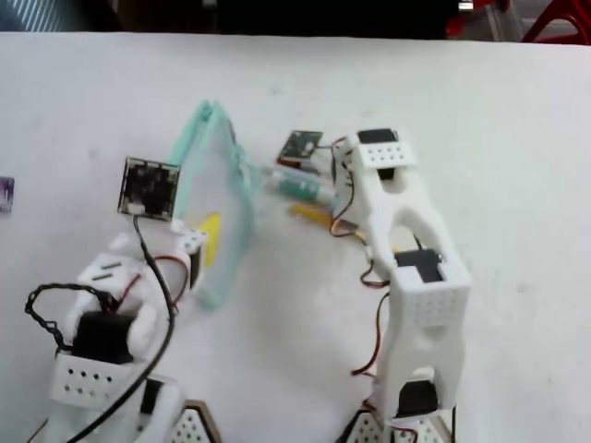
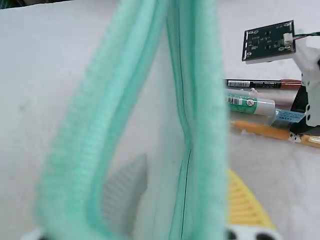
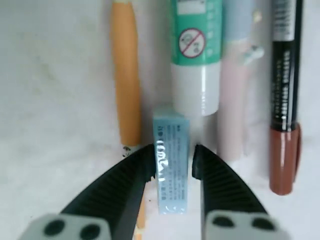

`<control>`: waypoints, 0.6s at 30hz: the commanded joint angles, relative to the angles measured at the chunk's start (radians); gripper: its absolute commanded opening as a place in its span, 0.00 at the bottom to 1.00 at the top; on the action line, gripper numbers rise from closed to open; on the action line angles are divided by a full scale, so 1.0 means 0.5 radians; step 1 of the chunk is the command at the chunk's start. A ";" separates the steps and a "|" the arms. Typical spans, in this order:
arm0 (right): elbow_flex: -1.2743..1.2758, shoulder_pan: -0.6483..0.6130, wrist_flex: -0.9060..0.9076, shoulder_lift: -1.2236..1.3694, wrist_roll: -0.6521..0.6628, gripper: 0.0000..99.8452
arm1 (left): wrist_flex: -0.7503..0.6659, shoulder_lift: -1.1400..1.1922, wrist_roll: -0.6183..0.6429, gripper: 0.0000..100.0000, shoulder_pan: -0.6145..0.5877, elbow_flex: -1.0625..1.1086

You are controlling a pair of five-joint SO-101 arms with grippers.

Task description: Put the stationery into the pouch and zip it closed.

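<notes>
Surface: a white table (image 1: 499, 111) is filling the high view, matte and faintly scuffed. 1 small purple item (image 1: 5, 194) is lying at its left edge, well apart from the work. Beyond the far edge the room is showing as a dark strip, with a red frame (image 1: 554, 18) standing at the top right.

Left arm: the left gripper (image 1: 205, 242) is clamping the wall of a mint-green mesh pouch (image 1: 214, 185) and holding it upright on edge, its mouth gaping toward the stationery.

Right arm: the right gripper (image 3: 171, 160) is pressing its 2 black fingers (image 3: 135, 175) against both sides of a light blue eraser (image 3: 171, 192), which is sitting on the table.

Stationery: 4 more pieces are lying side by side just beyond the eraser, between the pouch mouth and the right arm: an orange pencil (image 3: 125, 75), a green glue stick (image 3: 196, 50) with a white cap, a pale pink pen (image 3: 232, 110) and a black marker (image 3: 284, 90) with a brown cap. All are lying outside the pouch.
</notes>
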 commanded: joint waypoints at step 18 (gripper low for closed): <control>0.163 0.075 -0.100 -0.726 -0.804 0.02 | -0.046 -0.014 0.018 0.20 -0.008 -0.009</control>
